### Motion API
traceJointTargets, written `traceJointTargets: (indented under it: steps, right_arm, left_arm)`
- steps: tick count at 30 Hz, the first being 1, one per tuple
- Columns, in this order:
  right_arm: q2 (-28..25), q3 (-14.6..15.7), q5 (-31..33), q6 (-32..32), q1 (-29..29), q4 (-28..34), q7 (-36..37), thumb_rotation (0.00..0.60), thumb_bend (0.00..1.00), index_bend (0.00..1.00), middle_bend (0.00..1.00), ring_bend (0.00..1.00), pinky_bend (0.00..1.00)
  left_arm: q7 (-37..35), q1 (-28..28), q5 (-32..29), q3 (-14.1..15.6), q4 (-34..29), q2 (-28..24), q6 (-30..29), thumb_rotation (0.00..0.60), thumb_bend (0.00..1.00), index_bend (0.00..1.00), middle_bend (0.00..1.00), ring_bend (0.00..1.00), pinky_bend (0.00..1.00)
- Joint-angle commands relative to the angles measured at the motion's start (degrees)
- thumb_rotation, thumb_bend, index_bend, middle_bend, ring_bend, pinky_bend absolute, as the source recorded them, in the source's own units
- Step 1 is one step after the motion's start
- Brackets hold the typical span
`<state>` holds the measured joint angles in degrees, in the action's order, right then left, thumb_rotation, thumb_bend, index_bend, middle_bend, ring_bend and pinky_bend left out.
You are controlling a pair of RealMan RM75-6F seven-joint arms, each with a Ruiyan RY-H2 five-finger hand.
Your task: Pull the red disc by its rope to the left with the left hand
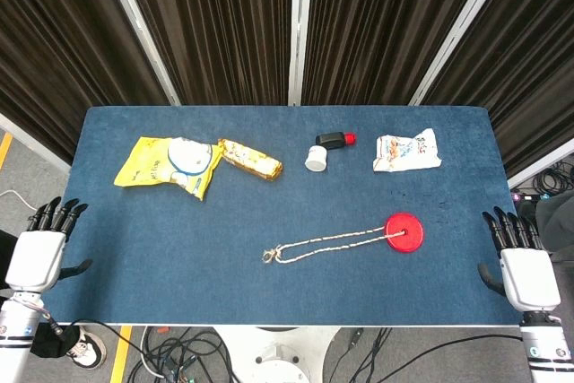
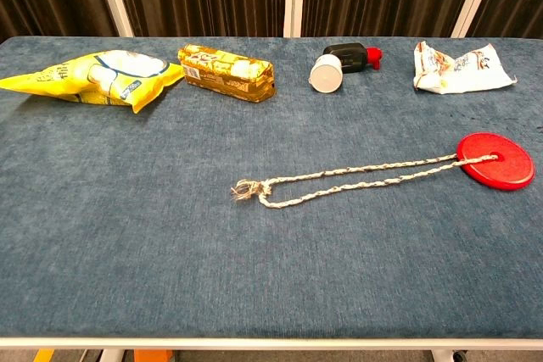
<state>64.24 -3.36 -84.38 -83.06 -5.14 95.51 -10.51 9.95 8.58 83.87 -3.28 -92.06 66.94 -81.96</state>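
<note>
Bright, even overhead light; soft shadows; both views sharp.

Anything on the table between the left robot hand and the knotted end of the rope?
No. The head view shows only bare blue table between the left robot hand and the rope knot.

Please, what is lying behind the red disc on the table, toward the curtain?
Behind the red disc, toward the curtain, lies a crumpled white packet. Left of it are a small white cup and a black bottle with a red cap. Nothing covers them; the disc's underside is hidden.
</note>
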Motion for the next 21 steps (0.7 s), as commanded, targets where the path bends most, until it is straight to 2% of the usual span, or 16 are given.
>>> traceJointTargets:
  steps: [1, 12, 17, 21]
  right_arm:
    - [0.01, -0.05, 0.11, 0.06, -0.04, -0.02, 0.09, 0.600, 0.20, 0.00, 0.00, 0.00, 0.00]
    - [-0.07, -0.26, 0.74, 0.31, -0.06, -0.01, 0.56, 0.600, 0.20, 0.00, 0.00, 0.00, 0.00]
    - [-0.11, 0.14, 0.38, 0.77, -0.13, -0.92, 1.08, 0.600, 0.20, 0.00, 0.00, 0.00, 0.00]
    - [-0.55, -0.22, 1.07, 0.99, -0.18, -1.40, 1.86, 0.600, 0.20, 0.00, 0.00, 0.00, 0.00]
  left_arm:
    - [-0.13, -0.01, -0.06, -0.03, -0.01, -0.04, -0.06, 0.600, 0.02, 0.14, 0.10, 0.01, 0.11]
    - [-0.71, 0.91, 1.39, 0.61, -1.49, -0.21, 1.14, 0.600, 0.02, 0.14, 0.10, 0.01, 0.11]
    - [-0.48, 3.40, 4.58, 1.62, -2.81, 0.50, 4.21, 0.600, 0.02, 0.14, 0.10, 0.01, 0.12]
    - [1.21, 7.04, 6.67, 1.35, -4.32, 2.21, 8.23, 0.600, 0.02, 0.14, 0.10, 0.01, 0.13]
